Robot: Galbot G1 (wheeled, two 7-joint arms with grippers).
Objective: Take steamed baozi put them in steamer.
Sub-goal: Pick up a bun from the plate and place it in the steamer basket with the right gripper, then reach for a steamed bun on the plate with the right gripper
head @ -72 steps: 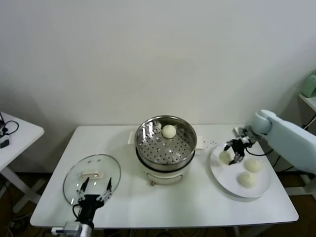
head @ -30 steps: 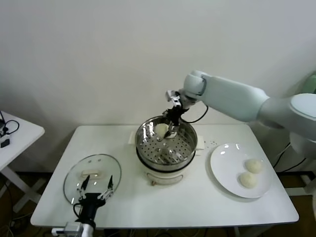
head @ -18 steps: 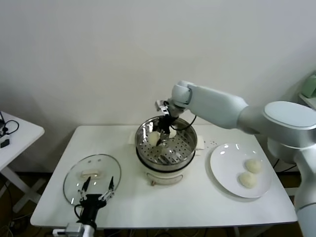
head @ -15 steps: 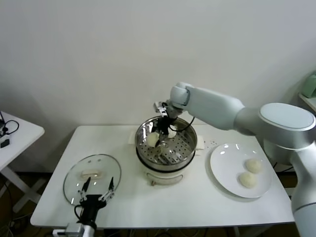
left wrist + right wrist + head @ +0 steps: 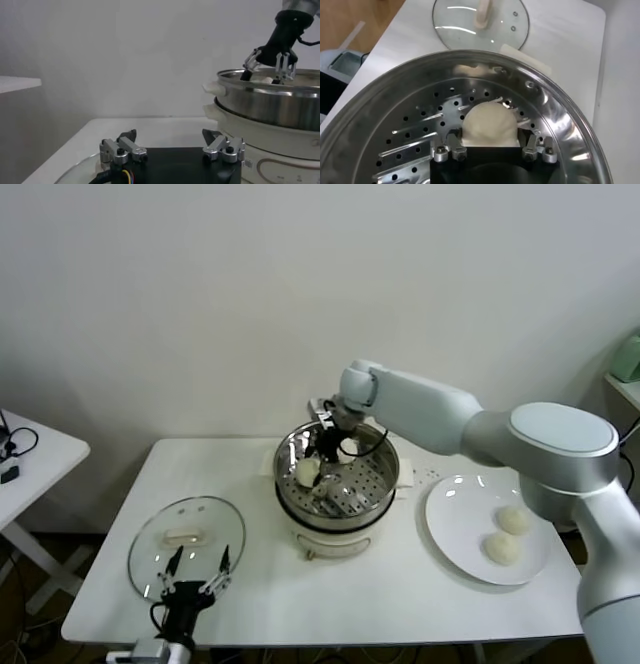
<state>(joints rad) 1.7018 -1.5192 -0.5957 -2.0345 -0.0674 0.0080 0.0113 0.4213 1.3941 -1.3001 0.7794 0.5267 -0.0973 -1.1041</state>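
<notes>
Over the steamer: the right gripper (image 5: 318, 459) reaches down into the steel basket near the middle of the counter's far edge, and its jaws are opening around a baozi (image 5: 488, 124) resting low against the perforated floor.
Step in hand: setting this bun down, as I read it; the bun looks to be touching or nearly touching the holes, on the basket's left side.
Doing it well: part the jaws only once the bun bears on the floor, then lift straight up so the fingertips don't drag the soft dough or roll it toward the shiny wall. Keep clear of the rim on the way out.
Left gripper: parked at the near left corner of the counter, over the glass lid (image 5: 186, 544); the left gripper (image 5: 171, 149) has its jaws spread apart and holds nothing.
Steamer: one steamer (image 5: 375, 484), basket sitting on the cream pot.
Baozi in the basket: one plainly seen, the one being let go; the arm partly hides the far side of the basket, but another can be seen there.
Baozi on the plate: two, side by side on the plate (image 5: 450, 529) toward the right edge of the counter (image 5: 400, 604).
Lids: one.
Plates: one.
</notes>
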